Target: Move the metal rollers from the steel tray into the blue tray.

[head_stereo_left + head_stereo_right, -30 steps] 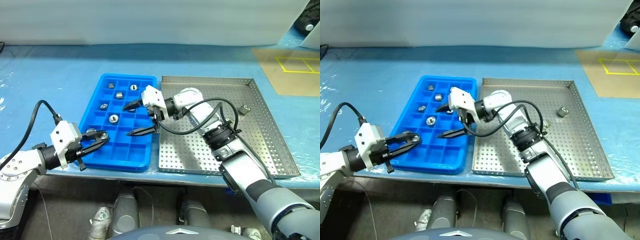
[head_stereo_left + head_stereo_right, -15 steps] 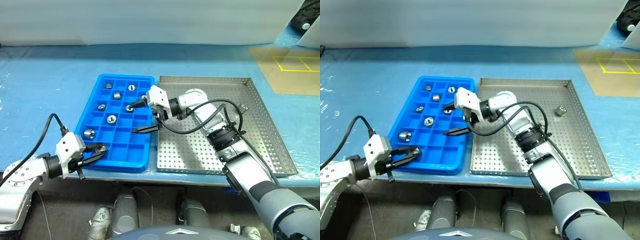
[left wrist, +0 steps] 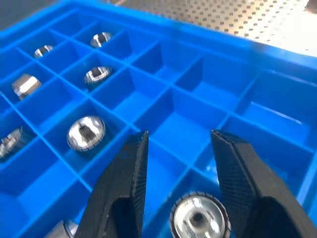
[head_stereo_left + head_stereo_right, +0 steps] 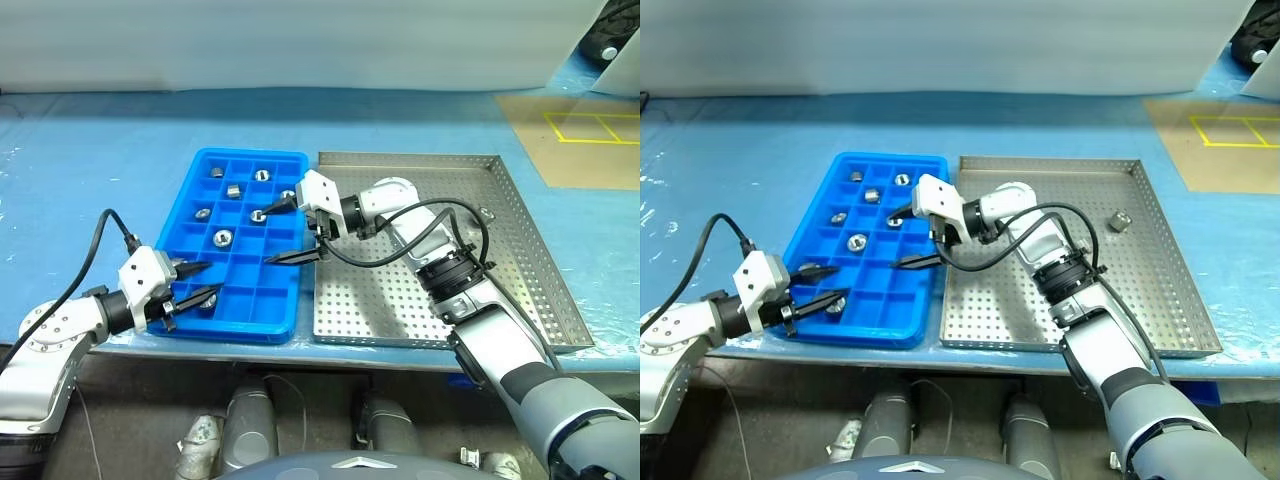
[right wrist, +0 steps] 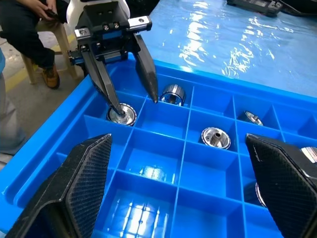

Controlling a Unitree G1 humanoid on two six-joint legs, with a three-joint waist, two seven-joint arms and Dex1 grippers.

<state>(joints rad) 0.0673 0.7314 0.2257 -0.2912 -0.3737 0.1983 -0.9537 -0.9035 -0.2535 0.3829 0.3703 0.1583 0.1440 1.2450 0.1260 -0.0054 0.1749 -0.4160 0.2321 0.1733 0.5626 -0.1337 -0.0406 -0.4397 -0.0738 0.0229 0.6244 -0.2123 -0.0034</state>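
Left end effector (image 4: pixel 197 280) open, fingers spread over the near left corner of the blue tray (image 4: pixel 284 165), nothing gripped. One roller (image 3: pixel 199 221) sits loose in the compartment right between and below its fingers (image 3: pixel 124 188); a second roller (image 5: pixel 172 94) lies in the next compartment, just beside the other fingertip.

Right end effector (image 4: pixel 281 232) wide open and empty, hanging over the right side of the blue tray, near the edge shared with the steel tray (image 4: pixel 520 230). Upper finger is over the middle rows, lower finger over the right column.

Blue tray holds more rollers in its far rows: two at the far end (image 4: pixel 218 172) and (image 4: pixel 262 175), one just in front of them (image 4: pixel 234 191), one on the left column (image 4: pixel 203 213), one mid tray (image 4: pixel 225 238), one under the right end effector's upper fingertip (image 4: pixel 259 215). Near-right compartments of the blue tray have no rollers.

Steel tray sits directly right of the blue tray, edges almost touching. One roller (image 4: pixel 1120 221) lies on its dotted floor, toward the far right side, well apart from the blue tray.

Both trays rest on the blue-covered bench (image 4: pixel 100 150). Right wrist view has a seated person (image 5: pixel 25 25) beyond the blue tray's end.
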